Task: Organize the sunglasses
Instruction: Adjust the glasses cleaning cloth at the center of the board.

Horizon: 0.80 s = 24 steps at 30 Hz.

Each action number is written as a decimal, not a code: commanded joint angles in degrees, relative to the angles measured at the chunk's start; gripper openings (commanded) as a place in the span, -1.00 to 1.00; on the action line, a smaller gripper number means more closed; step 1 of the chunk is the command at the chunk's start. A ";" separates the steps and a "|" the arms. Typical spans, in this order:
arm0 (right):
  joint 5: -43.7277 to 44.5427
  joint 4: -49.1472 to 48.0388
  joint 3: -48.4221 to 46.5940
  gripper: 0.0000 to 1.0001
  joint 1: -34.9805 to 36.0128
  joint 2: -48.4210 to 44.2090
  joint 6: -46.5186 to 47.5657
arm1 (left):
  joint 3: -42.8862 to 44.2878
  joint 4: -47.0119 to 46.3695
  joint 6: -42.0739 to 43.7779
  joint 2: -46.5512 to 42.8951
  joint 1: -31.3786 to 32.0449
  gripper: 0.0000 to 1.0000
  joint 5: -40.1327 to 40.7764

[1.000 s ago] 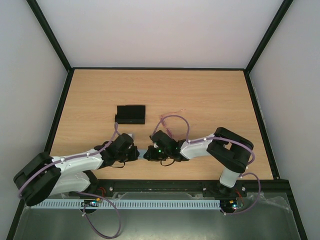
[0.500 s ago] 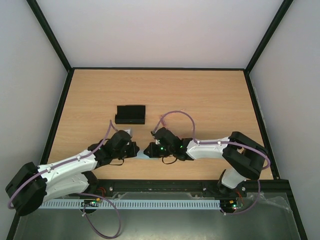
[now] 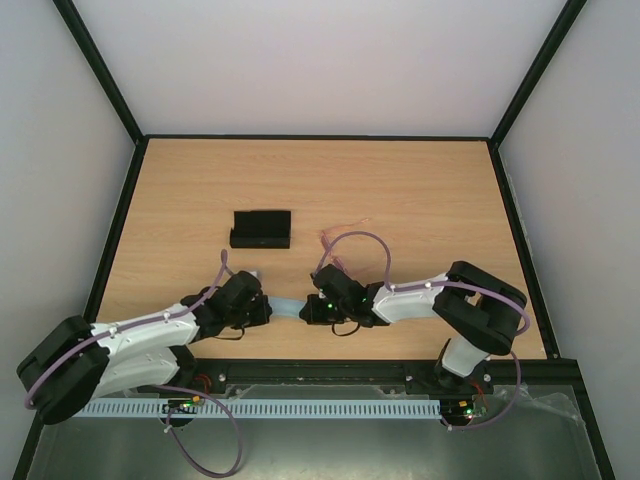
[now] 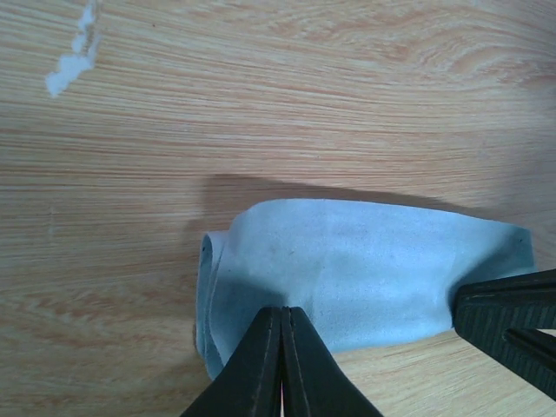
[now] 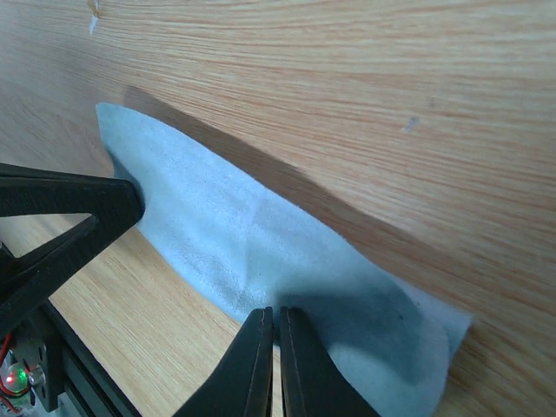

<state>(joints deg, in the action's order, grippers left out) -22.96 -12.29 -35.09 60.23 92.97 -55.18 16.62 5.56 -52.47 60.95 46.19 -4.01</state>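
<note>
The left fingers [image 4: 248, 369] and right fingers [image 5: 248, 365] each pinched shut on an end of the light blue cloth [image 4: 347, 278] — stretched over the counter [image 4: 261, 87].

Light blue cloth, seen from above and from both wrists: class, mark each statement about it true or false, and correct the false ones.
1. Each gripper grips one end of the light blue cloth. True: the left gripper and the right gripper are both shut on it.
2. The cloth is bunched into a ball. False: it spans as a strip between the two grippers.
3. The black case rests on the cloth. False: the case lies apart from it, farther back on the table.
4. The cloth is nearer the arms' bases than the case is. True.
</note>
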 commanded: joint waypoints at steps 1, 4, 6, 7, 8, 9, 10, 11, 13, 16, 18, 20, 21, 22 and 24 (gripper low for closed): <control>2.34 0.79 -0.02 -0.90 -0.21 0.96 -0.23 | -1.96 -1.02 -0.63 1.41 -0.23 -0.95 0.92; 2.92 2.51 -0.35 -0.90 -0.24 -0.38 0.08 | -2.10 0.19 -0.88 0.27 -0.25 -0.95 1.23; 3.68 4.49 -0.94 -0.90 -0.21 -2.13 0.85 | -1.49 2.39 -0.84 -1.51 -0.24 -0.95 1.63; 4.05 5.45 -1.28 -0.89 -0.25 -3.23 1.20 | -0.92 3.63 -0.88 -2.67 -0.23 -0.95 1.82; 4.53 6.64 -1.70 -0.87 -0.24 -4.31 1.48 | -0.43 5.12 -0.84 -4.09 -0.24 -0.95 2.08; 4.99 7.60 -2.06 -0.85 -0.22 -5.23 1.75 | 0.09 6.44 -0.80 -5.24 -0.26 -0.95 2.32; 5.25 8.44 -2.27 -0.83 -0.28 -6.10 1.94 | 0.67 7.98 -0.79 -6.23 -0.25 -0.95 2.52; 5.37 8.96 -2.35 -0.82 -0.35 -6.90 2.07 | 1.14 8.99 -0.79 -7.00 -0.30 -0.95 2.65; 5.44 9.72 -2.36 -0.82 -0.32 -7.91 2.15 | 1.96 10.25 -0.71 -7.88 -0.23 -0.95 2.73; 5.56 9.89 -1.58 -0.82 -0.29 -8.72 2.06 | 2.40 10.55 -0.68 -8.42 -0.23 -0.95 2.36; 5.47 9.39 -0.91 -0.82 -0.32 -8.79 1.85 | 2.37 10.21 -0.79 -8.30 -0.23 -0.95 2.16; 4.96 8.52 -0.10 -0.82 -0.30 -8.64 1.55 | 2.39 10.09 -0.86 -8.04 -0.25 -0.95 2.15; 4.71 7.94 0.32 -0.82 -0.34 -8.53 1.37 | 2.25 9.96 -0.92 -7.96 -0.27 -0.95 2.16; 4.37 7.31 0.78 -0.82 -0.35 -8.31 1.18 | 1.97 9.85 -1.01 -7.89 -0.23 -0.95 2.16; 3.63 5.94 1.58 -0.82 -0.31 -7.55 0.92 | 1.40 9.66 -1.20 -7.87 -0.27 -0.94 2.25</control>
<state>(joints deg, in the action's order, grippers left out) -19.31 -5.06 -35.40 60.01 85.08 -54.02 17.82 13.91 -53.15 53.06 46.19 -2.31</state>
